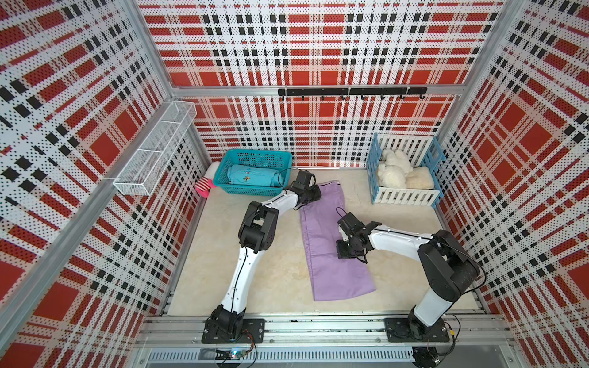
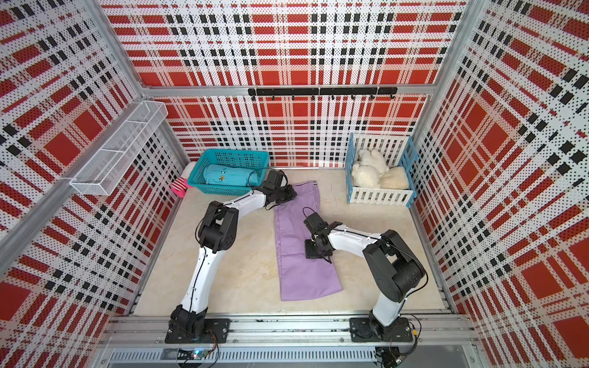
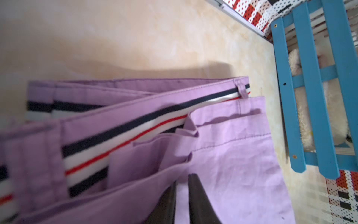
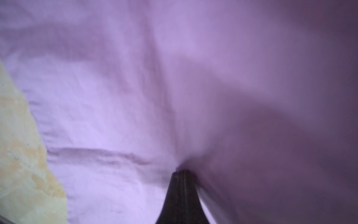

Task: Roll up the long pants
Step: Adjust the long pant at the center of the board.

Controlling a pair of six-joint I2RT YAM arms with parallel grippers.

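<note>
Two grippers on the cloth, neither spread. Left gripper (image 3: 184, 179): jaws narrow, a sliver of lilac between the fingertips (image 3: 193, 186), looks like a pinch on one layer of the long pants (image 1: 331, 255) just below the striped waistband (image 3: 135, 131); that layer is raised and the waist gapes open in the left wrist view. Right gripper (image 4: 183, 171): fingers fully together, tip pushed down into the fabric at a dimple, roughly mid-length of the pants near their right edge; can't tell whether any cloth is caught

Pants lie flat and lengthwise in both top views, middle of the table (image 1: 255, 270) between the arms, waist end far, hem end near the arm bases. No roll formed yet. Waist corner sits just beside the teal basket (image 1: 255, 191), which has a rolled teal garment (image 1: 251, 176) in it. Blue-and-white crate (image 1: 404, 197) with plush toys (image 1: 395, 165) at far right, apart from the pants

Step, my read: very start, getting hold of the waist end while the right tip pins the cloth. Next move likely needs the waistband turned over toward the hem as a tight first fold, kept square across the width; one-corner grip could skew it, and the right tip must clear before the roll reaches it
</note>
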